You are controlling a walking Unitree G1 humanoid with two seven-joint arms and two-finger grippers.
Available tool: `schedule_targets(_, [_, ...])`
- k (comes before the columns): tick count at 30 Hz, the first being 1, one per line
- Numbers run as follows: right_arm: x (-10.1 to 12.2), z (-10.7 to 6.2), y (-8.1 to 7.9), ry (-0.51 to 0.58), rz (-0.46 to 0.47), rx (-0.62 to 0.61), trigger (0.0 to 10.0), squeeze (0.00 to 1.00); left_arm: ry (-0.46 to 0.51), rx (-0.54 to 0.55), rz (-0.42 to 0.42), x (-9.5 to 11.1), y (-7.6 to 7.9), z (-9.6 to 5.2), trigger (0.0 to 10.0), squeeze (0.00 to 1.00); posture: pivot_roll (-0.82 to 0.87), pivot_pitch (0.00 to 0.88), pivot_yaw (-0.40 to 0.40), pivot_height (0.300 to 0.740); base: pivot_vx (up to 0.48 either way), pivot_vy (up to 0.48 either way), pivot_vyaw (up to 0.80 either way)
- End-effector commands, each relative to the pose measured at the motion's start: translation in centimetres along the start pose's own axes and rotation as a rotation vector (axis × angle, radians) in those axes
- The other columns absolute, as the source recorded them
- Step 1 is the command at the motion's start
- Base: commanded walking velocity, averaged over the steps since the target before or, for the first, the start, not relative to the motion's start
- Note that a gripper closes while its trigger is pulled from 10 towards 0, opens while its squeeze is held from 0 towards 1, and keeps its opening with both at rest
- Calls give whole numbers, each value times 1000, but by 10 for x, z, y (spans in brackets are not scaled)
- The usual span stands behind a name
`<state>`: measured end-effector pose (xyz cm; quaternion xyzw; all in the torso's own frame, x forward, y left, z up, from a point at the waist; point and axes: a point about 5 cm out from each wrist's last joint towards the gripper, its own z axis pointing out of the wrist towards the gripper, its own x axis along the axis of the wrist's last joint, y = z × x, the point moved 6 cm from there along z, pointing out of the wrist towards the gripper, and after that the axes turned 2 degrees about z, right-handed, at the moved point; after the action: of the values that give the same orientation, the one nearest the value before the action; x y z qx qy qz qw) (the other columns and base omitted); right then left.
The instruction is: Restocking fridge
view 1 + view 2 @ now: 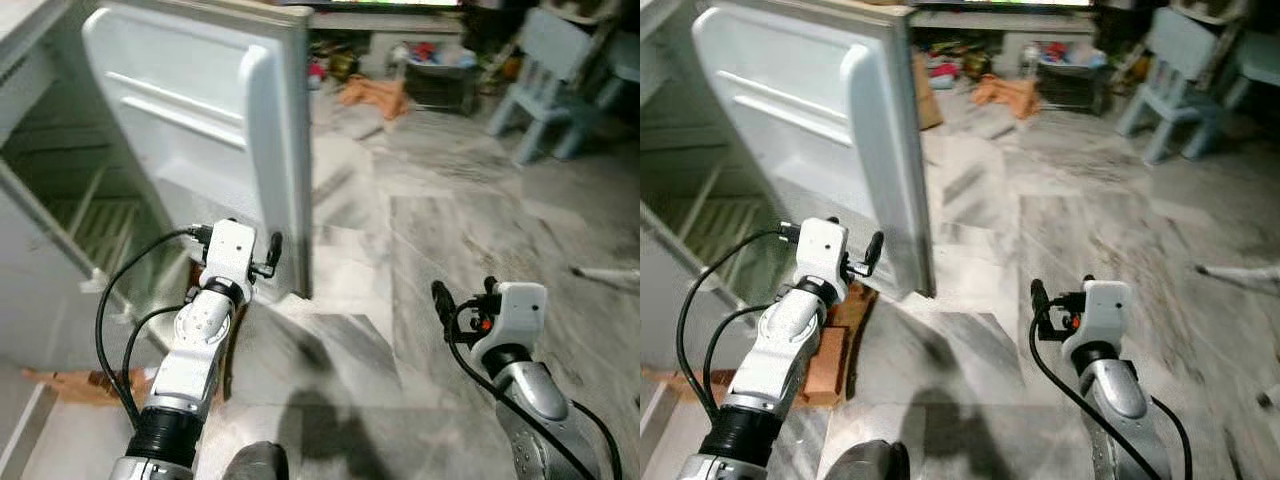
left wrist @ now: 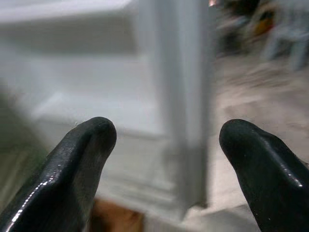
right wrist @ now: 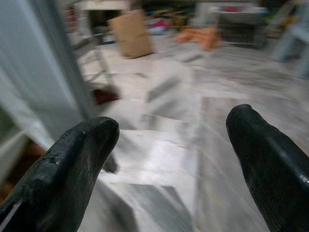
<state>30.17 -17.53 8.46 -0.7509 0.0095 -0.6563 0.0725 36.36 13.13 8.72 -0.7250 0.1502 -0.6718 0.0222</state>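
Fridge door [image 1: 215, 130] stood open at robot's left, left pincer [image 2: 164, 159] spread wide just before its lower edge, right pincer [image 3: 169, 159] equally wide over marble floor [image 1: 450, 250], its wrist view revealing a cardboard box [image 3: 130, 31] beyond.

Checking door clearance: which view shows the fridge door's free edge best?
The left eye view: the fridge door shows whole, open, its edge running down to the floor. The right eye view matches it. The left wrist view gives a blurred close-up; the right wrist view catches a sliver.
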Motion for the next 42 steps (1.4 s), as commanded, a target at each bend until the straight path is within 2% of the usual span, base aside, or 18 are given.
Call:
schedule_targets(1, [-1,-5,6,2,2,-10,10000,0,15,-1,7,6,5,4,10000,0,8,71,-14,740,480,0,725])
schedule_targets(3, [0,-6,4,4,2,-2,10000,0,18,-12,5,7,9,7,10000,0,7,71,-14,740,480,0,663])
schedule_targets(6, [0,-6,3,5,1,1,10000,0,31,-68,8,12,24,13,10000,0,5,69,-18,740,480,0,0])
schedule_targets(7, [0,-6,3,5,1,1,10000,0,31,-68,8,12,24,13,10000,0,5,69,-18,740,480,0,0])
schedule_targets(12, [1,-4,5,8,-4,-4,10000,0,42,-133,-1,19,43,20,10000,0,3,67,-17,740,468,0,0])
schedule_targets(14, [1,-3,5,10,-8,-8,10000,0,49,-173,6,21,56,22,10000,0,2,65,-17,740,351,0,0])
schedule_targets(19, [1,-3,5,10,-9,-9,10000,0,50,-205,3,22,67,21,10000,0,5,67,-18,740,115,0,0])
schedule_targets(21, [-1,-3,4,5,-10,-6,10000,0,54,-255,31,25,85,26,10000,0,10,73,-21,740,0,0,0])
schedule_targets(22, [-1,-3,4,5,-10,-6,10000,0,54,-255,31,25,85,26,10000,0,10,73,-21,740,0,0,0])
schedule_targets(25, [-2,0,4,4,-9,-5,10000,0,107,-326,40,45,109,33,10000,0,20,67,-26,740,0,0,0])
schedule_targets(27, [-2,2,3,5,-9,-2,10000,0,173,-440,54,72,144,35,10000,0,21,60,-27,740,0,0,0])
schedule_targets(30, [-3,4,1,7,-10,-1,10000,0,225,-478,51,90,161,36,10000,0,12,54,-21,740,0,0,0])
schedule_targets(32, [-2,4,0,13,-9,-3,10000,0,232,-485,47,93,163,36,10000,0,7,54,-17,740,0,0,0])
schedule_targets(35, [-2,1,2,20,1,-17,10000,0,234,-441,12,86,147,35,10000,0,5,54,-9,740,0,0,0])
schedule_targets(36, [-2,1,2,20,1,-17,10000,0,234,-441,12,86,147,35,10000,0,5,54,-9,740,0,0,0])
schedule_targets(38, [-5,-2,4,15,7,-26,10000,0,225,-378,-37,74,122,30,10000,0,6,59,-6,740,0,0,0])
schedule_targets(40, [-6,-3,4,13,12,-27,10000,0,214,-338,-56,66,106,25,10000,0,10,61,-4,740,0,0,0])
schedule_targets(42, [-6,-3,3,13,15,-28,10000,0,192,-274,-58,51,83,16,10000,0,10,61,-3,740,0,0,0])
